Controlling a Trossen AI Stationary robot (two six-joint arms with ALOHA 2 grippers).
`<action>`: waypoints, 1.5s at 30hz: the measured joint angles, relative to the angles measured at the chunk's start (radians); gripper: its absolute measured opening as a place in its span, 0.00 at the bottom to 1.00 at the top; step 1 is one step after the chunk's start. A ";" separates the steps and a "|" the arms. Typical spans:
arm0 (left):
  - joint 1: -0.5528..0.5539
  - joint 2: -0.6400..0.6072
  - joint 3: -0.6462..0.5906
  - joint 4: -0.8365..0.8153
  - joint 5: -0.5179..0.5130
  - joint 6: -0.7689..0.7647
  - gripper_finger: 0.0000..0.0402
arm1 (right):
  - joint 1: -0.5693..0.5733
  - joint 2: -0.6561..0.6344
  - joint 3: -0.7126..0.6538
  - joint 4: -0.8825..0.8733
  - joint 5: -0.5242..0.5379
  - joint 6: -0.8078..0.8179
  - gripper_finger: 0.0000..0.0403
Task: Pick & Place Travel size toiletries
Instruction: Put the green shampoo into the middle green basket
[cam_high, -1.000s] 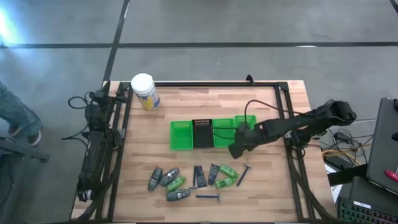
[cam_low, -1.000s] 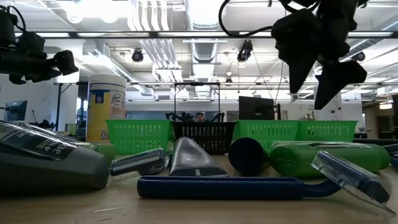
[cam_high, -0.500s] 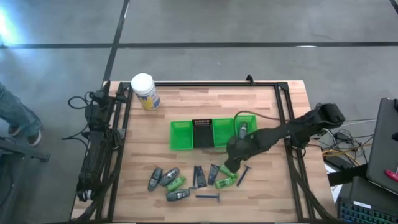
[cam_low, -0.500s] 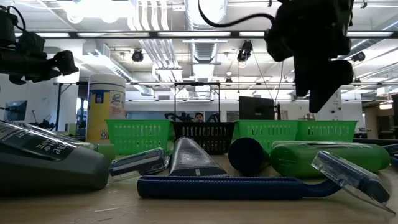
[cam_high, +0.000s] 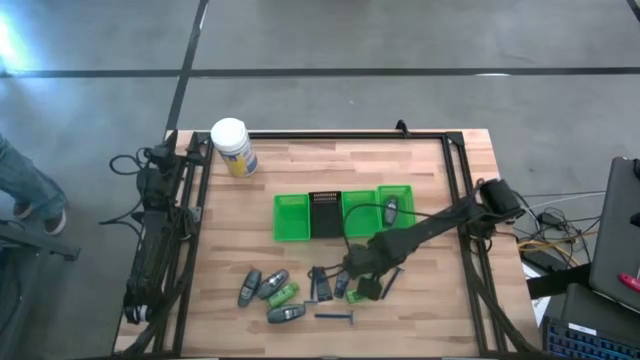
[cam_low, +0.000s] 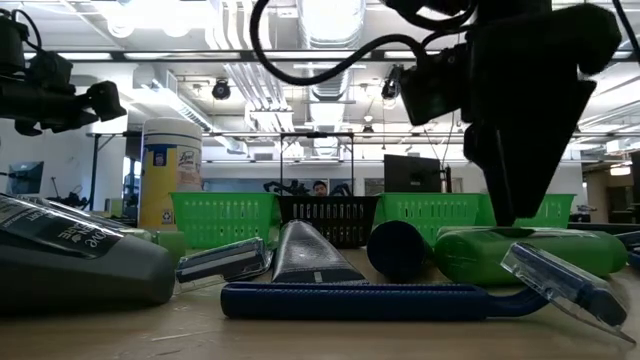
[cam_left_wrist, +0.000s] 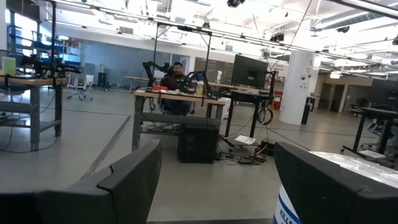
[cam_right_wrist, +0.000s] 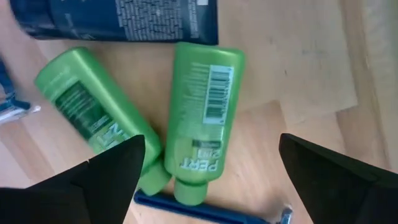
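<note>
My right gripper (cam_right_wrist: 208, 186) is open and hangs low over the right end of the toiletries cluster (cam_high: 300, 292) near the table's near edge. Its two fingers stand either side of two bright green mini bottles (cam_right_wrist: 202, 115) (cam_right_wrist: 93, 118) that lie flat on the wood, side by side. A dark tube (cam_right_wrist: 124, 18) lies just left of them and a blue-handled razor (cam_right_wrist: 205, 208) just right of them. In the low view the gripper (cam_low: 515, 150) points down over a green bottle (cam_low: 520, 255). One grey tube (cam_high: 391, 209) lies in the green tray's right compartment. My left gripper (cam_left_wrist: 214, 186) is open, parked at the table's left edge.
The green four-compartment tray (cam_high: 290, 218) sits mid-table, behind the cluster. The big white jar (cam_high: 232, 147) stands at the far left corner. Grey tubes (cam_high: 262, 286), another green bottle (cam_high: 284, 294) and a razor (cam_high: 335, 316) lie left of my right gripper. Bare wood lies right of the cluster.
My right gripper has moved from above the tray's right end toward the table's near edge and to the left, and has come down over the green bottles. The grey tube in the tray's right compartment has come into sight as the arm left.
</note>
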 joint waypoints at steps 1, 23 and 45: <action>0.000 0.001 0.000 0.000 0.000 0.000 0.78 | 0.000 0.004 -0.001 0.004 0.004 0.009 0.89; 0.000 0.002 0.000 -0.007 0.000 0.000 0.78 | 0.002 0.005 -0.129 0.166 0.070 0.156 0.52; 0.000 0.003 0.000 -0.014 0.000 0.000 0.78 | -0.365 -0.349 -0.148 0.212 0.158 0.447 0.33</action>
